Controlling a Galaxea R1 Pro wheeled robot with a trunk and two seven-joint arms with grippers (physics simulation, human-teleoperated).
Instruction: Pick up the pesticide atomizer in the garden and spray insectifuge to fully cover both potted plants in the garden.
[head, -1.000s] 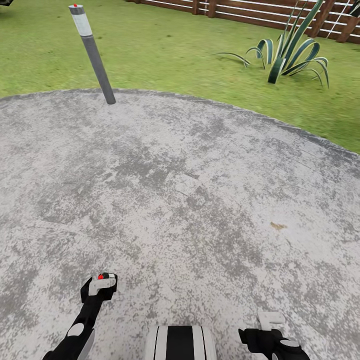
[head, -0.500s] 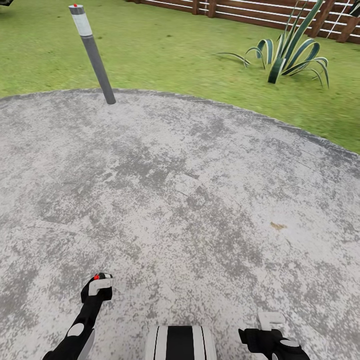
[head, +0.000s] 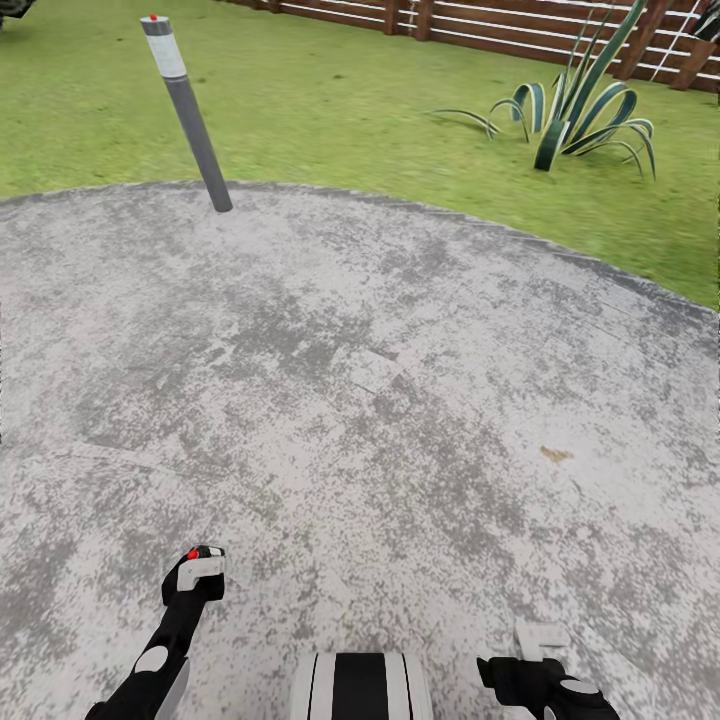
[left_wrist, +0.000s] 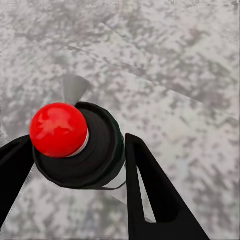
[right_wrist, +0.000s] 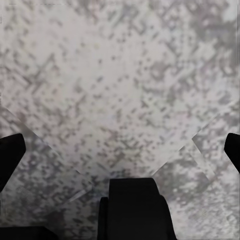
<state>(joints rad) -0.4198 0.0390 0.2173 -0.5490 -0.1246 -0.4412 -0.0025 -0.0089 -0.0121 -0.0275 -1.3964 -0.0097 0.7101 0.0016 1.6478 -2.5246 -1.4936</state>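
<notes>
The pesticide atomizer (head: 203, 567) is a small white bottle with a red spot on top, held low over the grey paved patio (head: 380, 400) at the near left. My left gripper (head: 193, 578) is shut on it. In the left wrist view the atomizer's dark round body with its red spot (left_wrist: 75, 150) sits between the two black fingers of the left gripper (left_wrist: 75, 167). My right gripper (head: 541, 640) hangs open and empty at the near right, its fingers spread wide over bare paving in the right wrist view (right_wrist: 121, 150). The potted plants are out of view.
A grey bollard lamp (head: 187, 112) with a white band stands at the patio's far left edge. Green lawn (head: 350, 90) lies beyond the paving. A potless striped spiky plant (head: 575, 105) grows at the far right, in front of the brown slatted fence (head: 480, 25).
The atomizer and my left gripper have turned and drawn slightly to the left. The whole head view has shifted down a little, so the camera moved. The right gripper has stayed put.
</notes>
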